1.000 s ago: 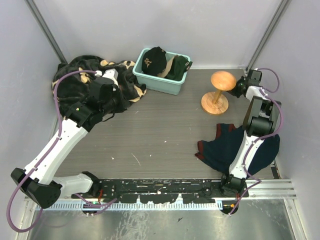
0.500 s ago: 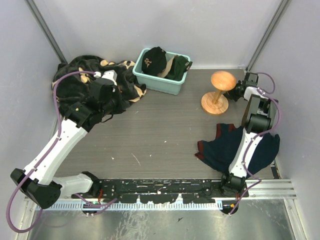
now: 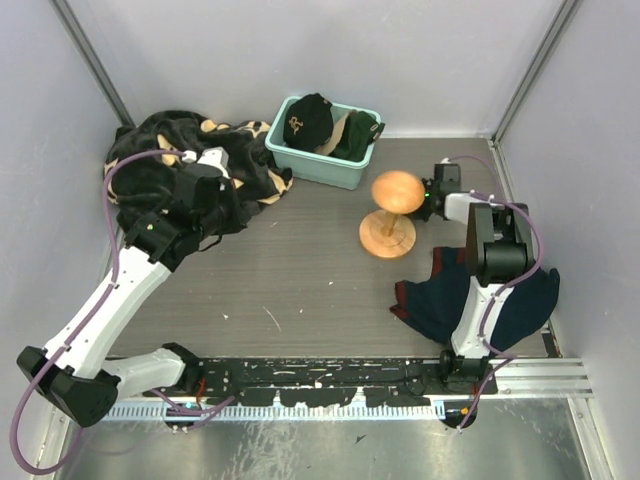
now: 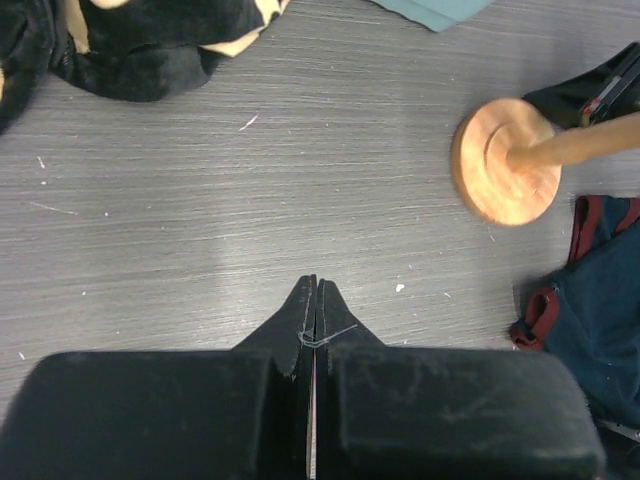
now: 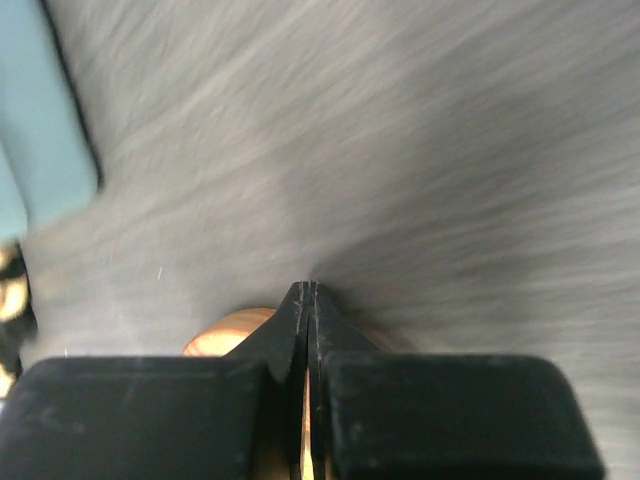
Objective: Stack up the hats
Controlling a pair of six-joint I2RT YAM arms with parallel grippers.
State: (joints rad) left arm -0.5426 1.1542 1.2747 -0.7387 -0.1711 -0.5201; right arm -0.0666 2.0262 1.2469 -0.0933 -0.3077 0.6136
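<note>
Three hats lie in a teal bin (image 3: 318,166) at the back: a black cap with a tan logo (image 3: 305,119), a tan cap (image 3: 334,134) and a dark green cap (image 3: 358,136). The pink cap is out of view. My left gripper (image 3: 214,207) is shut and empty, over the table beside the black blanket; its closed tips show in the left wrist view (image 4: 315,298). My right gripper (image 3: 427,198) is shut, and its tips (image 5: 310,298) rest against the round base of a wooden stand (image 3: 388,214).
The wooden stand (image 4: 505,162) stands mid-table, blurred by motion, and shows by my right gripper (image 5: 222,336). A black blanket with tan marks (image 3: 165,160) lies back left. A dark navy cloth (image 3: 470,295) lies front right, under the right arm.
My right gripper swung left from the back right corner and the wooden stand slid left and nearer with it. The left arm shifted slightly.
</note>
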